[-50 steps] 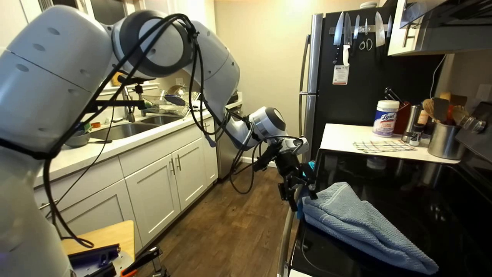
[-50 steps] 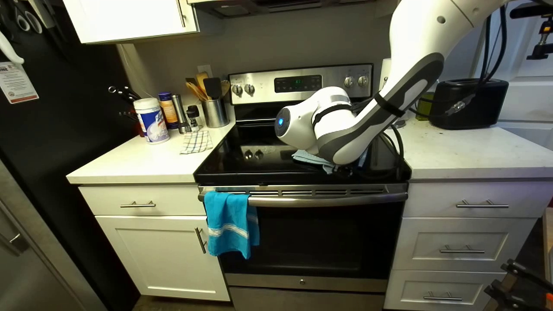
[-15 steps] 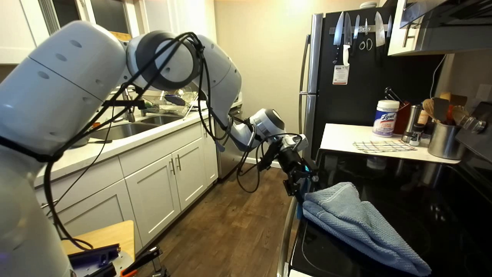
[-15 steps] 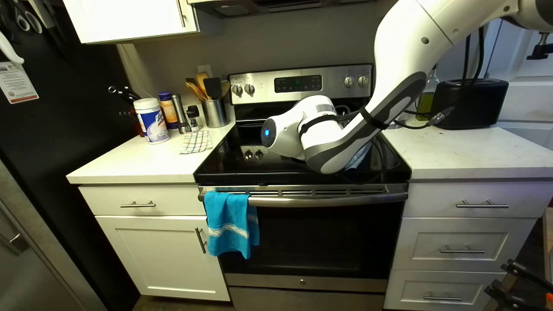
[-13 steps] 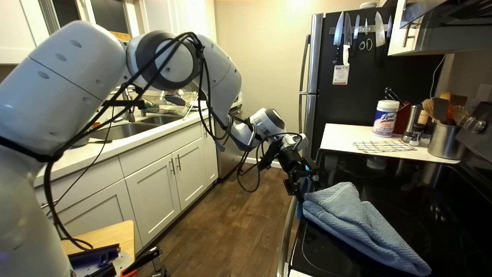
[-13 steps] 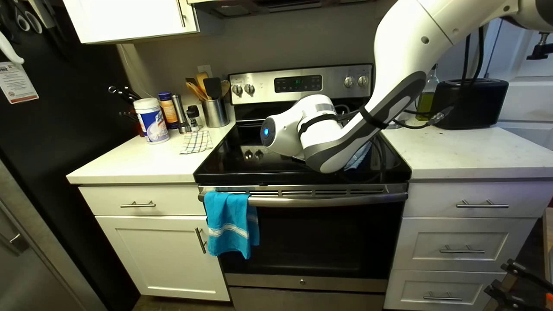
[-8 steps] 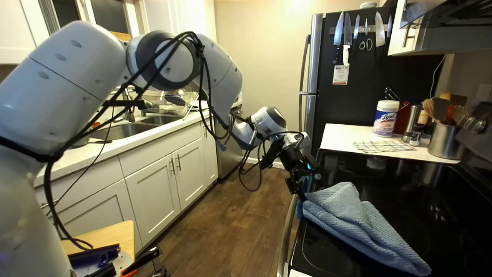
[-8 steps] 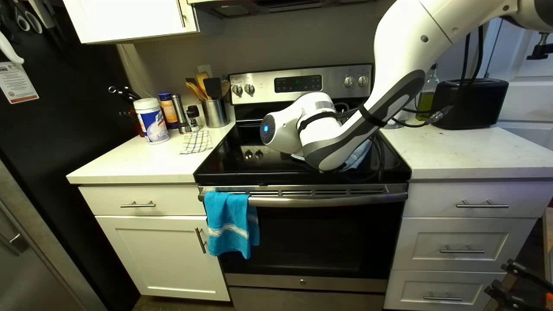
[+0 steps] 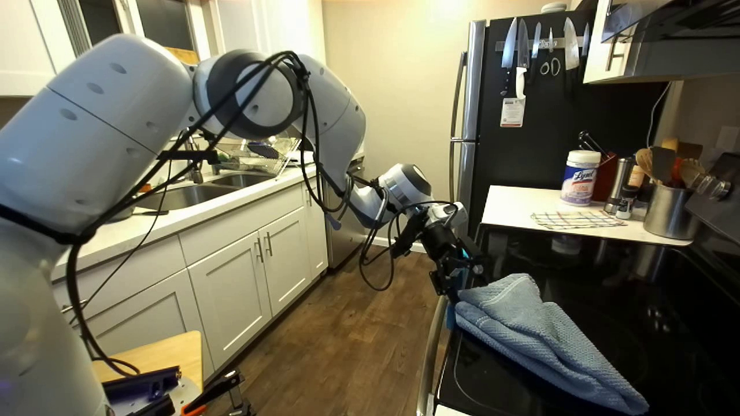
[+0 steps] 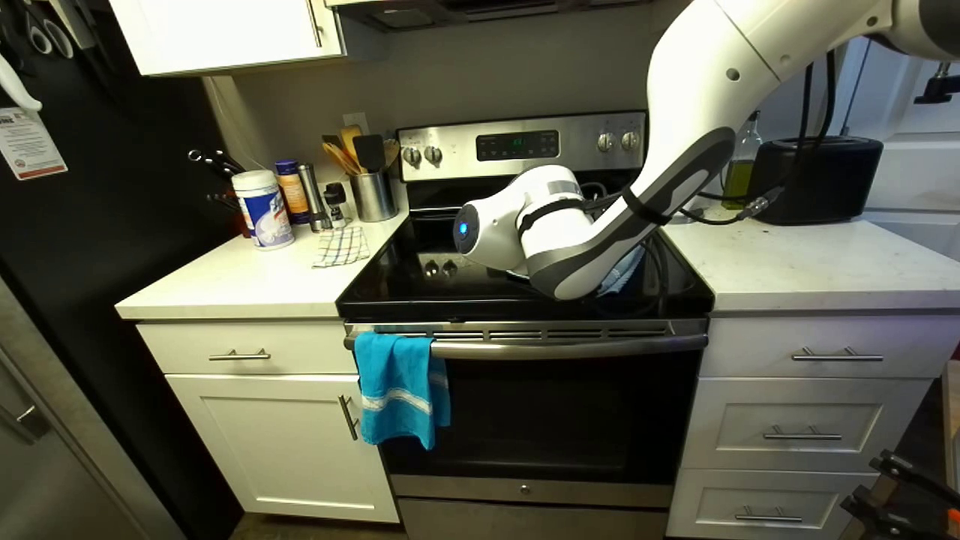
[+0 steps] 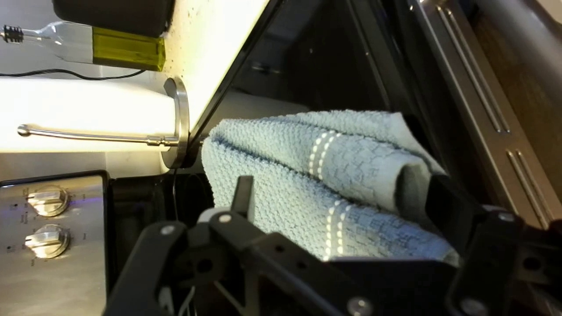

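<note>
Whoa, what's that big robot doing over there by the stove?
A white robot arm stretches over the front of a black glass stovetop, with its pincer wide open at a light blue kitchen towel. That towel lies loosely folded and isn't gripped; whether the pincer touches it is hard to tell. A turquoise towel hangs on the oven handle.

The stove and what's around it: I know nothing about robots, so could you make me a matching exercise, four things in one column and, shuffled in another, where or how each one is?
1. gripper
2. bright blue towel
3. wipes tub
4. grey-blue towel

A. standing on the white counter
B. lying on the stovetop
C. open, its jaws wide apart
D. draped over the oven handle

Right pairs: 1-C, 2-D, 3-A, 4-B
</note>
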Action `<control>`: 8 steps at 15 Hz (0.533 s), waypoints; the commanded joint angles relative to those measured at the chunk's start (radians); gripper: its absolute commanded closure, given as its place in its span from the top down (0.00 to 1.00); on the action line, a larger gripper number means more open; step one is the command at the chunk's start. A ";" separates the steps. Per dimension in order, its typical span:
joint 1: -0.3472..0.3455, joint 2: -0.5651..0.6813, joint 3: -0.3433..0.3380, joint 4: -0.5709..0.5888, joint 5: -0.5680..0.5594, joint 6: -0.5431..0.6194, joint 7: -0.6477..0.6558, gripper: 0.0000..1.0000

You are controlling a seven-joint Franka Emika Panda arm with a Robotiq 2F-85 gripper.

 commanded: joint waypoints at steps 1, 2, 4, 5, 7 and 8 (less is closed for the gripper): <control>-0.008 0.008 0.001 0.008 0.011 -0.006 -0.009 1.00; -0.009 0.005 0.000 0.008 0.011 -0.005 -0.007 1.00; -0.010 0.000 -0.003 0.006 0.009 -0.004 -0.003 1.00; -0.010 0.000 -0.005 0.007 0.009 -0.004 -0.001 1.00; -0.007 0.002 -0.011 0.010 0.004 -0.009 0.007 1.00; -0.007 0.003 -0.012 0.011 0.004 -0.009 0.006 1.00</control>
